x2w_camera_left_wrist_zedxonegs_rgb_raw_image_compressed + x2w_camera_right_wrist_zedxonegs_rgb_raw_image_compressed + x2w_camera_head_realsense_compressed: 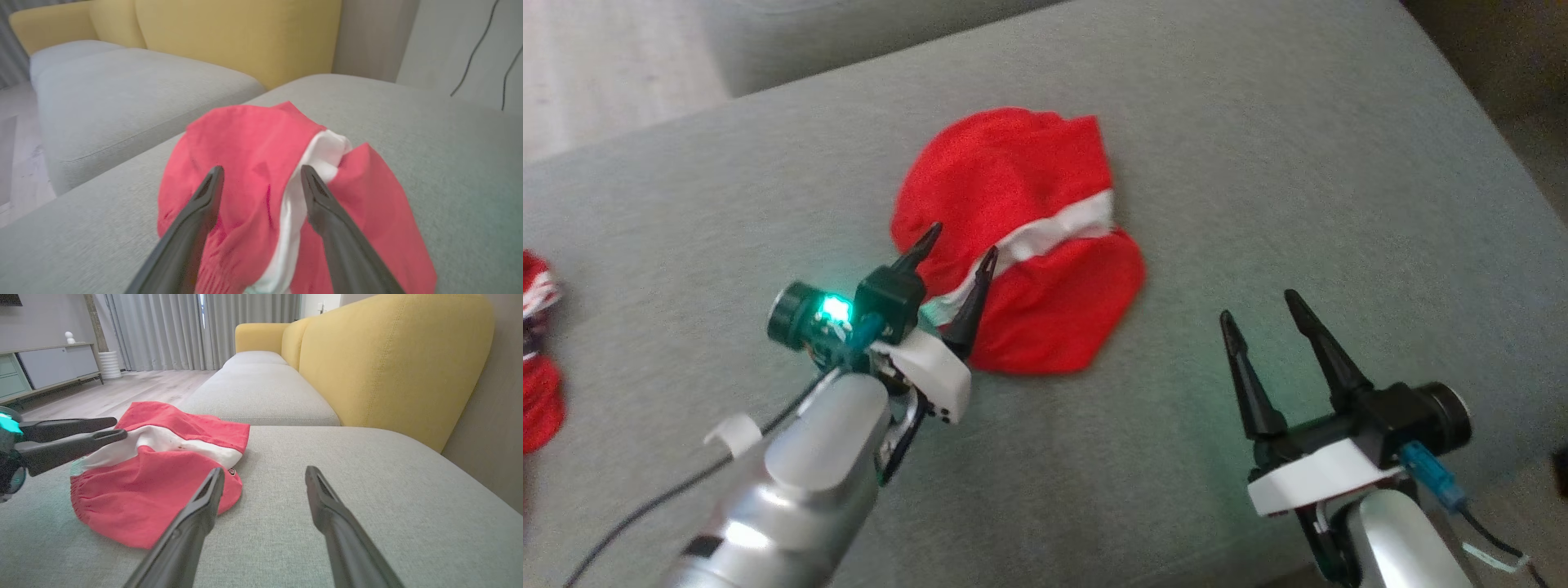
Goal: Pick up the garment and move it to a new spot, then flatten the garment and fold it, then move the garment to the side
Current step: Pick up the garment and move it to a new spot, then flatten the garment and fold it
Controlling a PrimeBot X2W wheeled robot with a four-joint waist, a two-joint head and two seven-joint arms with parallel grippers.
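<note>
Your left tool (958, 249) hangs over the near edge of the red garment (1013, 180), fingers spread and gripping nothing. The garment has a white band across it and lies bunched on the grey sofa seat (1258, 122). Your right tool (1258, 308) is likewise spread and empty, over bare seat just right of the garment. A second red-and-white cloth (539, 367) lies at the far left.

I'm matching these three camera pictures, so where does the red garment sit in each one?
Head view: red garment at centre, on the grey cushion.
Left wrist view: centre to bottom edge, behind the left gripper.
Right wrist view: left of centre.
Shared landmark: its white stripe.
</note>
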